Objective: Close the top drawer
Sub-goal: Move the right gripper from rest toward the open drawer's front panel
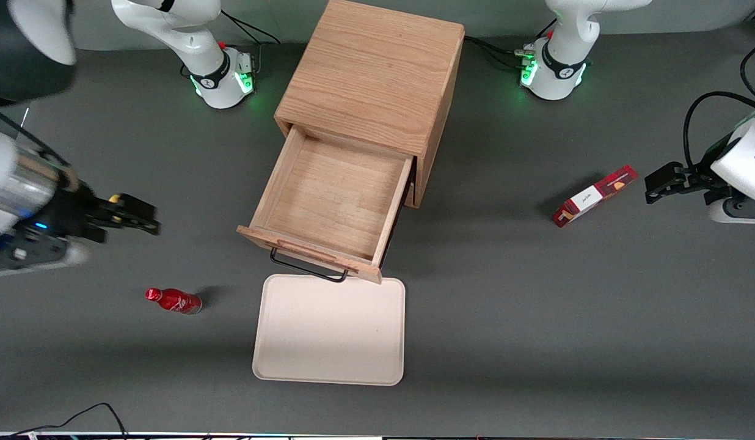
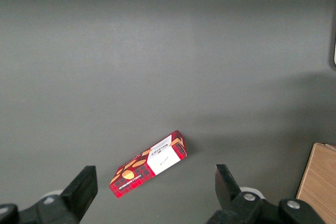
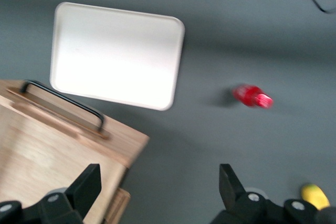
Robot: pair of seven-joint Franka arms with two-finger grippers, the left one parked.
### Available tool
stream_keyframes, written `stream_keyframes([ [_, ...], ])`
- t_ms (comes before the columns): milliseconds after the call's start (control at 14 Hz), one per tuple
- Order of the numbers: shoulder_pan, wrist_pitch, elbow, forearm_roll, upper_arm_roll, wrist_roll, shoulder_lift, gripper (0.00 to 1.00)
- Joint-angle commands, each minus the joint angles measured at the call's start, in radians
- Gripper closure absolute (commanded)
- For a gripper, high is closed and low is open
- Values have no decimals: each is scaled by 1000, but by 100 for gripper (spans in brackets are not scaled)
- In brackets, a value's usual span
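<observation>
The wooden cabinet [image 1: 371, 73] stands mid-table with its top drawer [image 1: 331, 195] pulled far out toward the front camera; the drawer is empty inside. Its front panel carries a black wire handle [image 1: 307, 267]. My right gripper [image 1: 146, 220] is open and empty. It hovers above the table toward the working arm's end, well apart from the drawer. In the right wrist view the gripper [image 3: 157, 187] shows with its jaws wide apart, one finger [image 3: 86, 184] over the drawer's front corner [image 3: 126, 145], with the handle [image 3: 63, 100] farther along.
A cream tray [image 1: 330, 330] lies in front of the drawer, its edge under the handle, and shows in the right wrist view [image 3: 118, 56]. A small red bottle [image 1: 173, 300] lies beside the tray. A red box [image 1: 593, 195] lies toward the parked arm's end.
</observation>
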Motion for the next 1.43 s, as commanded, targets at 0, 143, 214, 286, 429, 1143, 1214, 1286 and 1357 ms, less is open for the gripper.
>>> stream_keyframes([
  [0, 60, 3, 128, -43, 17, 43, 91, 0],
  [143, 45, -9, 125, -42, 37, 40, 83, 0],
  [214, 40, -10, 125, -47, 60, 19, 85, 0],
  [286, 45, -10, 125, -51, 66, -82, 86, 0],
  [429, 45, -1, 126, -71, 82, -493, 90, 0],
  [1143, -62, 2, 93, 93, 136, -1014, 109, 0],
  [1214, -66, -6, 91, 95, 136, -1015, 111, 0],
  [1286, -63, -12, 91, 99, 137, -1017, 113, 0],
  [1357, -59, -30, 91, 110, 145, -1018, 131, 0],
])
